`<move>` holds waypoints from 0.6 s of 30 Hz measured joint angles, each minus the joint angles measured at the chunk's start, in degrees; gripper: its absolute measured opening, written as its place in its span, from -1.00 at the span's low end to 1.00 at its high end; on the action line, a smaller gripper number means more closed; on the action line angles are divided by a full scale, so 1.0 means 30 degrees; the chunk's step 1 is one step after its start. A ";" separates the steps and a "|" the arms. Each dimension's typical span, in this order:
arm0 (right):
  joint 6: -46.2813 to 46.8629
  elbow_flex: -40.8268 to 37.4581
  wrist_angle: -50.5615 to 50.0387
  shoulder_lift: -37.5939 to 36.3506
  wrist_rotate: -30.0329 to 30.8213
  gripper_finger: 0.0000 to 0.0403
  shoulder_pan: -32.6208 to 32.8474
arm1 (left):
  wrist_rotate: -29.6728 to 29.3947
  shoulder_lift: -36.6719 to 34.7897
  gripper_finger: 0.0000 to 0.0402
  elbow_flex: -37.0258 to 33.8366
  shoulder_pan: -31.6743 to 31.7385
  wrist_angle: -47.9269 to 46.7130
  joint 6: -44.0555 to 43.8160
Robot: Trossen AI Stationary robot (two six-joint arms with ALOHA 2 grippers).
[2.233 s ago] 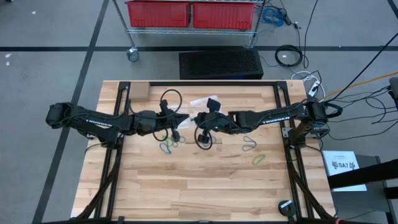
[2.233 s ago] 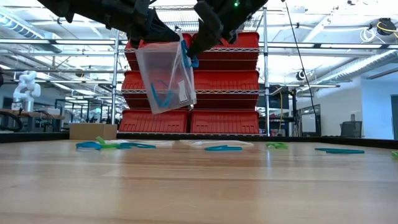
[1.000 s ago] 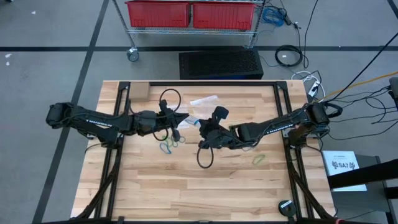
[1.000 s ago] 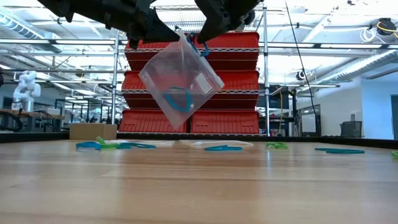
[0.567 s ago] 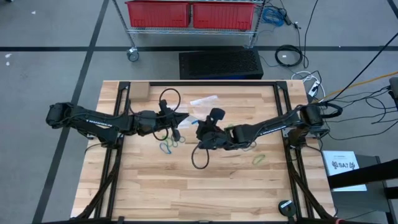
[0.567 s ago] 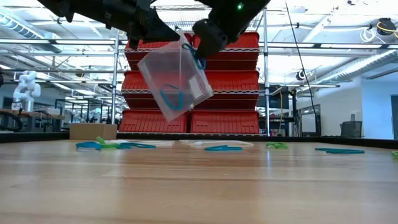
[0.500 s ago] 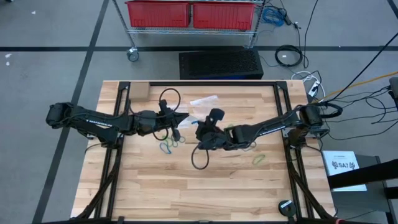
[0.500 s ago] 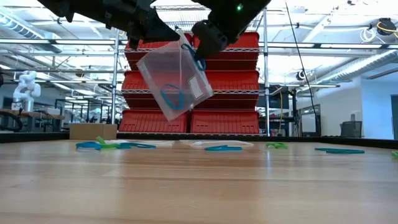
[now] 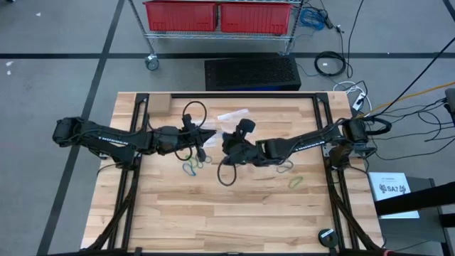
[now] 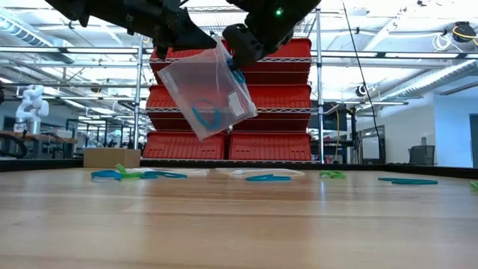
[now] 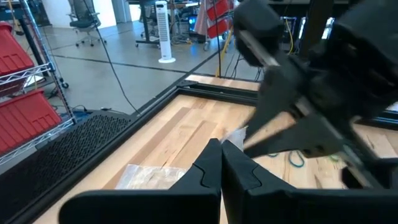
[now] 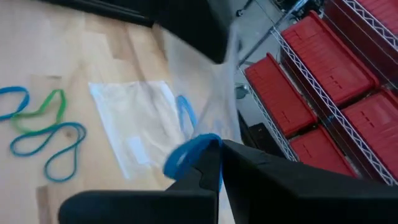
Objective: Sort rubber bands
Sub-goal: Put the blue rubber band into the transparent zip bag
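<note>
A clear plastic bag (image 10: 210,93) hangs above the table's middle with blue rubber bands (image 10: 203,113) inside it. My left gripper (image 9: 210,135) is shut on the bag's top. My right gripper (image 9: 227,144) is shut on a blue rubber band (image 12: 186,155) right at the bag's upper corner (image 10: 224,54). Loose blue and green bands lie on the table (image 9: 192,166), (image 9: 285,164), (image 9: 295,183). A second clear bag (image 9: 233,114) lies flat toward the far edge. My left gripper pinches the bag's top edge (image 11: 237,134) between its two shut fingers, coming about level from the table's left. The bag hangs tilted below the fingers, clear of the table. My right gripper pinches a blue rubber band (image 12: 198,144) between its shut fingertips. The band's loop sticks out past the fingers, lifted clear of the table, beside the bag's wall (image 12: 217,93).
A small cardboard block (image 9: 160,105) sits at the table's far left. A black cable loop (image 9: 226,175) hangs under my right arm. Bands (image 10: 119,174), (image 10: 269,178), (image 10: 407,180) lie spread across the table's far half. The near half of the wooden table (image 9: 227,220) is bare.
My right gripper, shut on the blue band, has turned a little but stayed at the bag's top corner. The bag, still held by my left gripper, has swung back a little and stays tilted.
</note>
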 joint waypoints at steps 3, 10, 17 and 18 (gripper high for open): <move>0.0000 0.0000 0.0547 0.0000 -0.1311 -0.99 -0.0465 | 0.0015 0.0000 -1.00 0.0000 -0.0007 0.0000 0.0001; 0.0448 0.0000 0.1195 0.0000 -0.4285 -0.78 -0.1064 | 0.0850 0.0000 -1.00 0.0000 -0.0007 -0.0007 0.0051; 0.0517 -0.0022 0.0894 -0.0474 -0.4309 -0.40 -0.0799 | 0.1144 0.0000 -1.00 0.0000 -0.0009 -0.0289 0.0079; 0.0517 -0.0022 0.0859 -0.0686 -0.4311 -0.36 -0.0715 | 0.1144 0.0000 -1.00 0.0000 -0.0015 -0.0291 0.0109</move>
